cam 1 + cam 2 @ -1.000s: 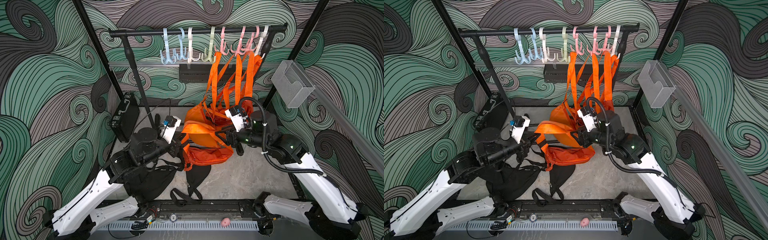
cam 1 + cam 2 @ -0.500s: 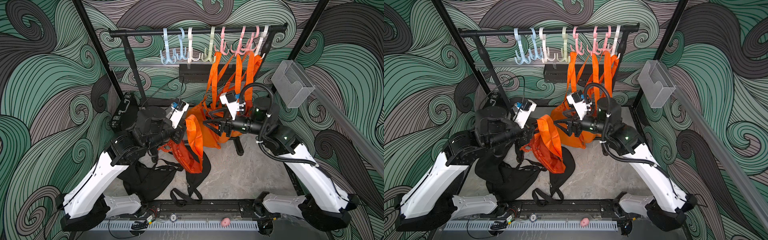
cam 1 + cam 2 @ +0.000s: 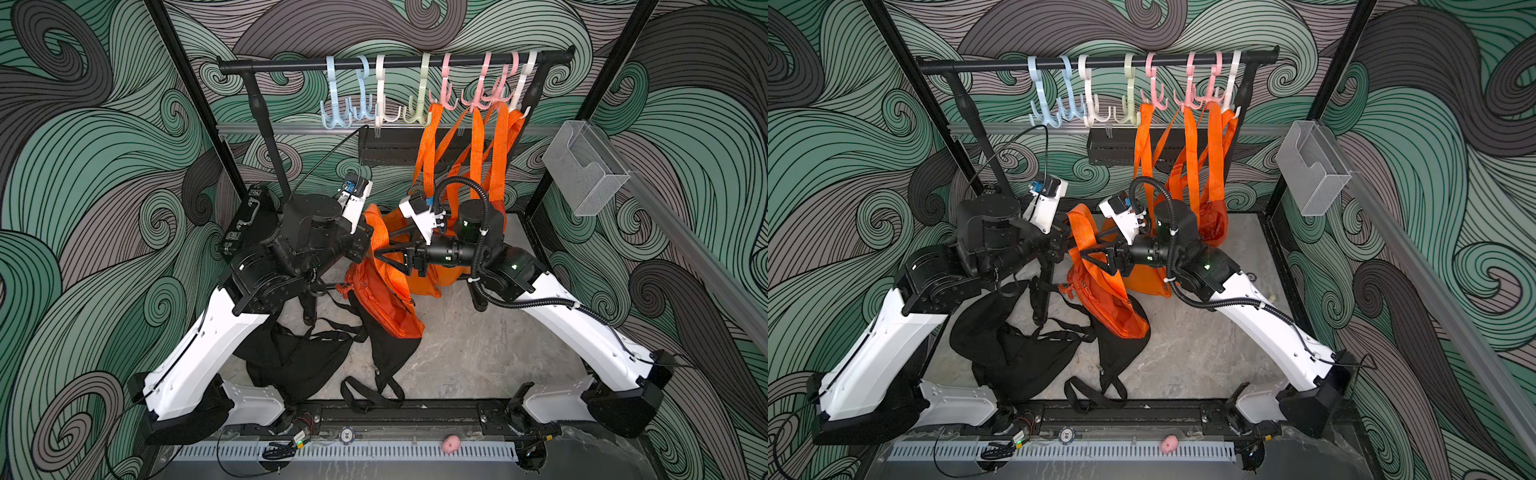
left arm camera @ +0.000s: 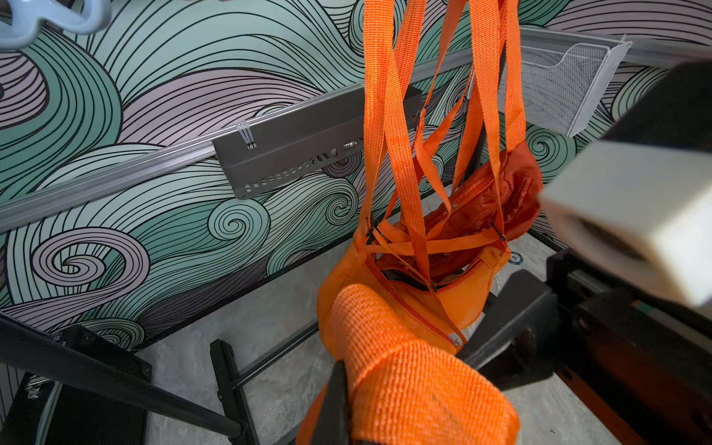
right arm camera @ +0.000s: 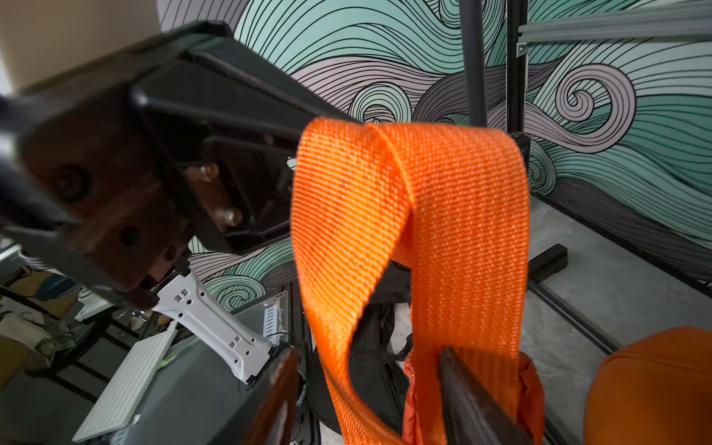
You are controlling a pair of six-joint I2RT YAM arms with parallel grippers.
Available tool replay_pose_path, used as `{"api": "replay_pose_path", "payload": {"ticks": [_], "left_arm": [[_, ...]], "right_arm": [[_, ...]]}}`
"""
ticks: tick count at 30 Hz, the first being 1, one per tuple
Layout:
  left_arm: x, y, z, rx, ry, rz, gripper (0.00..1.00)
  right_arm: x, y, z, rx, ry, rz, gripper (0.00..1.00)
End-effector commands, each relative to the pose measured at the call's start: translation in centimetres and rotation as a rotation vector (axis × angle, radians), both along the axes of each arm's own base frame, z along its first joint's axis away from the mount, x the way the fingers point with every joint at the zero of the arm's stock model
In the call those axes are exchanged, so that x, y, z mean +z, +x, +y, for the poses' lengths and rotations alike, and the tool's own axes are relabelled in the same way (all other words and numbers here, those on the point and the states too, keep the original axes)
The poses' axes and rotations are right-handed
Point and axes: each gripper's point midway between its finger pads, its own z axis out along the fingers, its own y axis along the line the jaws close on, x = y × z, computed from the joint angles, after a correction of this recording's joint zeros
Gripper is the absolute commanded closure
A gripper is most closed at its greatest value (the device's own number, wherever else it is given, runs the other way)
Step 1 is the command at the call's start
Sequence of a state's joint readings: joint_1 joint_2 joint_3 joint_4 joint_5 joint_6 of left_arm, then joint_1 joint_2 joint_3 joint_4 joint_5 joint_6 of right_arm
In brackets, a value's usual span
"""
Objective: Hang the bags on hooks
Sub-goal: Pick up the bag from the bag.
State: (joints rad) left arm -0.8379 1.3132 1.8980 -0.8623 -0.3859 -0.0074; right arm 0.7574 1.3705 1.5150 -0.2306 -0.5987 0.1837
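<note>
An orange bag (image 3: 388, 309) (image 3: 1115, 309) hangs by its wide strap (image 3: 380, 232), its bottom just above the floor. My left gripper (image 3: 368, 243) (image 3: 1065, 245) is shut on that strap (image 4: 416, 385), which folds over its finger. My right gripper (image 3: 380, 253) (image 3: 1086, 255) faces it, open. One strand of the strap loop (image 5: 424, 212) runs between the right gripper's fingers (image 5: 364, 356); the other strand lies over one finger (image 5: 462, 385). Above, the black rail (image 3: 395, 62) carries several hooks; the pale blue hook (image 3: 336, 112), white hook (image 3: 384, 114) and green hook (image 3: 419, 114) are bare.
Other orange bags (image 3: 478, 145) hang from the pink hooks, close behind my right arm. Black bags (image 3: 299, 361) (image 3: 390, 353) lie on the floor. A black tray (image 3: 386, 143) is on the back wall, a wire basket (image 3: 582, 166) on the right rail. The rack post (image 3: 266, 133) stands left.
Both arms have risen and drawn together. The left gripper has lifted the orange bag off the floor by its strap. The right gripper has let go of the strap and come back onto the strap loop.
</note>
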Motion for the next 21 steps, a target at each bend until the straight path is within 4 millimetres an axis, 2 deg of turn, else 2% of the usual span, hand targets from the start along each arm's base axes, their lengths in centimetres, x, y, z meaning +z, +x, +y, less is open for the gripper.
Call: {"api": "replay_pose_path", "payload": {"ticks": [1,4,8,9,12,15,21], "left_arm": [[1.2,0.7,0.9,0.044,-0.016,-0.028,1.0],[1.1,1.2,1.0,0.057,-0.027,-0.014,1.0],[1.0,1.9,1.2,0.07,-0.045,0.0,1.0],[1.0,2.0,1.3,0.073,-0.053,0.004,1.0],[0.9,2.4,1.3,0.075,-0.075,0.018,1.0],[0.9,2.7,1.2,0.074,-0.085,0.022,1.0],[0.7,3.1,1.3,0.084,-0.099,0.036,1.0]], "right_arm": [[1.8,-0.1,0.1,0.006,0.063,-0.053,0.58],[1.8,-0.1,0.6,0.025,0.084,-0.04,0.65],[1.5,0.0,1.3,0.039,0.095,-0.026,0.81],[1.6,0.0,1.4,0.044,0.106,-0.022,0.82],[1.2,0.2,1.9,0.051,0.113,-0.005,0.79],[0.2,0.8,2.5,0.048,0.1,0.014,0.69],[-0.1,1.6,3.8,0.048,0.126,0.032,0.68]]}}
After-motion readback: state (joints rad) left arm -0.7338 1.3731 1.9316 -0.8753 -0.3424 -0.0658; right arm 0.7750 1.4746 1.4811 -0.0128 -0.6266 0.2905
